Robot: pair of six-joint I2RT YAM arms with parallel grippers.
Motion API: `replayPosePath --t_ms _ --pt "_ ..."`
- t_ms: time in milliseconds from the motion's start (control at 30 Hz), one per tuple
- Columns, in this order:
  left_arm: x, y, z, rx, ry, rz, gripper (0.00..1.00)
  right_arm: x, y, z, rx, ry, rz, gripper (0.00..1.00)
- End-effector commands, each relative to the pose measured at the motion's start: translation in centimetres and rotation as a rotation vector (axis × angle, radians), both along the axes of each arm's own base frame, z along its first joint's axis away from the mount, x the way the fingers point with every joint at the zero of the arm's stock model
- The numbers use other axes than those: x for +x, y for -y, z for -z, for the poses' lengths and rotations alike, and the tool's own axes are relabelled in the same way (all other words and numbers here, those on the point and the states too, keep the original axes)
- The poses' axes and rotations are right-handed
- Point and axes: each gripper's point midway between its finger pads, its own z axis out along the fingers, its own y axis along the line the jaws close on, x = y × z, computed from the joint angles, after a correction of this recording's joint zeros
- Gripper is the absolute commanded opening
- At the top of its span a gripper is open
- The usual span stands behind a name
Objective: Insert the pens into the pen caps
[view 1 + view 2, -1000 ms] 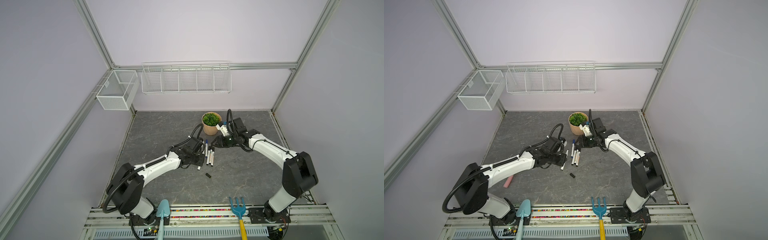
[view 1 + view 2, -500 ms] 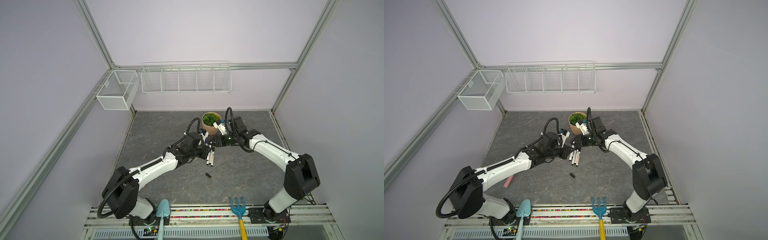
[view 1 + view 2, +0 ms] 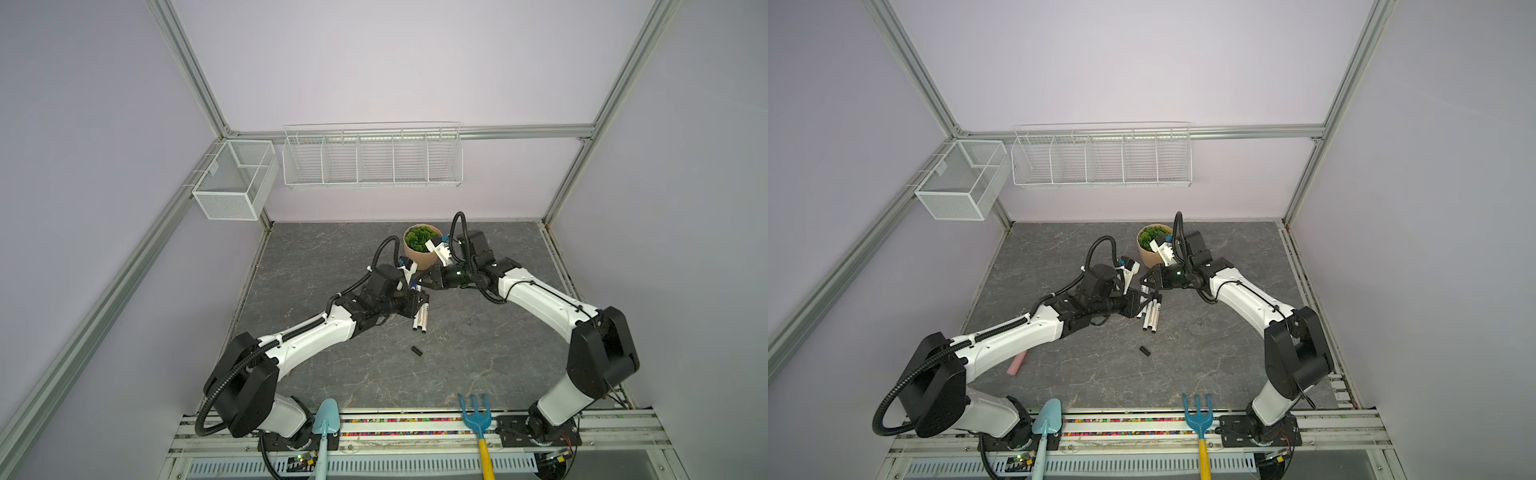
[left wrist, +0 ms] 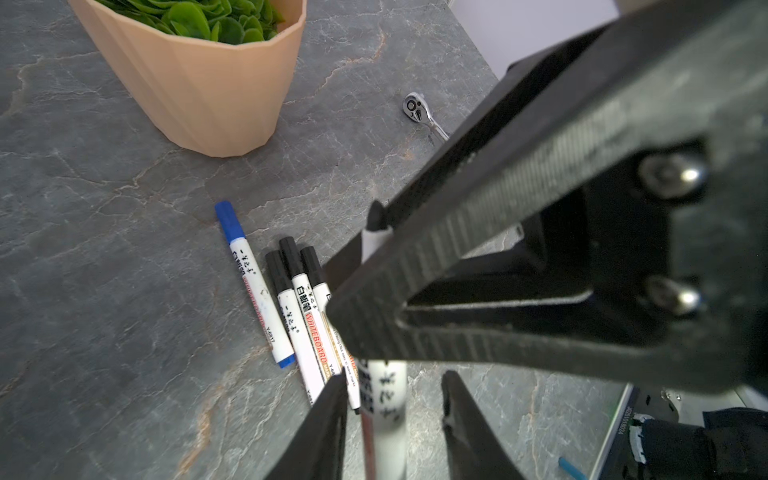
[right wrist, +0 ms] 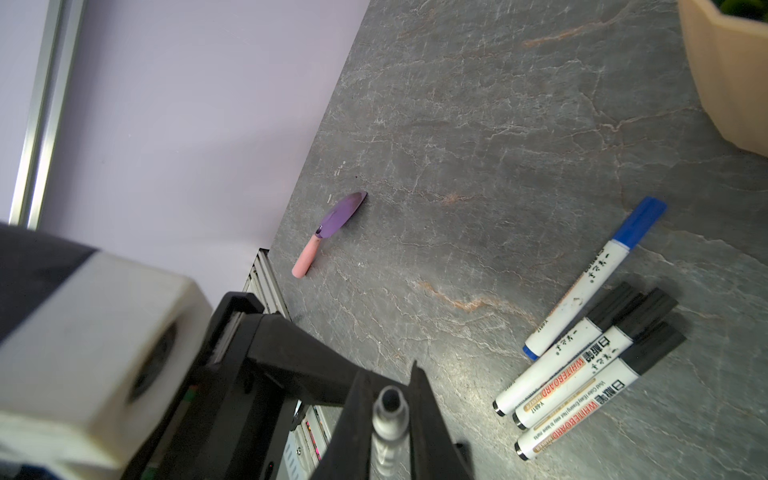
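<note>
What looks like a mid-air handover: the last pen [image 4: 386, 399] is clamped between the closed fingers of the right gripper [image 5: 390, 390], and its stepped end is seen bare of any cap in the right wrist view. The left gripper [image 4: 395, 386] is spread partway around the same barrel with a gap visible on either side, so the pen is judged to be carried by the right gripper alone. Directly beneath both grippers, four pens [image 4: 305, 316] are laid side by side on the table [image 3: 478, 365], touching or nearly so. Three are seen fitted with black caps and the blue pen [image 4: 253, 282] with a blue one, and that part of the task is taken as done. Farther out, on the side of the grippers toward the arm bases and well apart from the row, a single black cap [image 3: 417, 351] is seen lying loose. Beyond the fingertips on the far side, a pot [image 4: 199, 83] of greenery is stood, with a metal ratchet [image 4: 419, 110] near it. By this reckoning four of five pens are finished; the loose cap is yet to be picked up and the held pen pressed into it.
</note>
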Motion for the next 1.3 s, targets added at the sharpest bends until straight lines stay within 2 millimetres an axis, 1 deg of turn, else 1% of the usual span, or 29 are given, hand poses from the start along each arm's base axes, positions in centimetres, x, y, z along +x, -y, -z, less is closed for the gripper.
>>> replayPosePath --t_ms 0,200,233,300,333,367,400,433,500,600,667,767,833,900,1033,1200,1267 --pt "0.2 0.6 0.3 0.000 -0.002 0.019 0.35 0.2 -0.3 -1.7 0.043 0.027 -0.007 0.13" --pt "-0.2 1.0 0.3 -0.011 -0.005 0.050 0.25 0.5 0.2 -2.0 0.050 0.028 0.012 0.13" --pt "-0.2 1.1 0.2 -0.013 -0.005 0.058 0.21 0.6 0.3 -2.0 0.051 0.028 0.013 0.13" --pt "-0.2 0.9 0.3 -0.011 -0.006 0.050 0.03 0.4 0.4 -2.1 0.047 0.028 0.010 0.14" --pt "0.0 0.5 0.3 -0.010 -0.008 0.033 0.00 0.3 0.5 -2.0 0.037 0.027 0.010 0.16" --pt "0.4 0.0 0.3 -0.007 -0.011 0.003 0.00 0.0 0.6 -1.8 0.026 0.025 0.006 0.19" --pt "1.1 -0.9 0.4 -0.007 -0.018 -0.048 0.00 -0.2 0.9 -1.5 0.003 0.024 0.007 0.25" --pt "1.8 -2.1 0.6 -0.012 -0.026 -0.107 0.00 -0.7 1.2 -1.0 -0.035 0.027 0.005 0.30" --pt "3.1 -4.6 0.6 -0.042 -0.027 -0.231 0.00 -1.7 2.0 0.5 -0.136 0.044 -0.009 0.36" --pt "4.6 -8.6 0.4 -0.037 0.035 -0.407 0.00 -3.4 3.5 2.9 -0.309 0.066 -0.041 0.38" --pt "5.0 -10.7 0.2 -0.017 0.063 -0.499 0.00 -5.1 3.9 5.0 -0.412 0.062 -0.095 0.39" --pt "5.2 -12.8 0.5 0.006 0.055 -0.576 0.00 -8.8 3.6 8.3 -0.567 0.063 -0.238 0.39" --pt "5.2 -13.5 0.6 0.016 0.050 -0.602 0.00 -11.0 3.2 10.3 -0.667 0.080 -0.337 0.39" --pt "5.2 -13.7 0.7 0.020 0.051 -0.607 0.00 -12.0 3.0 11.4 -0.749 0.102 -0.403 0.38" --pt "5.0 -13.8 0.7 0.010 0.048 -0.612 0.00 -13.6 2.5 13.8 -0.856 0.097 -0.524 0.35" --pt "4.8 -13.9 0.3 0.002 0.056 -0.606 0.00 -14.4 2.3 16.5 -0.959 0.107 -0.577 0.37" --pt "4.7 -14.0 0.2 0.011 0.060 -0.603 0.00 -14.1 2.4 17.2 -0.985 0.113 -0.567 0.37"
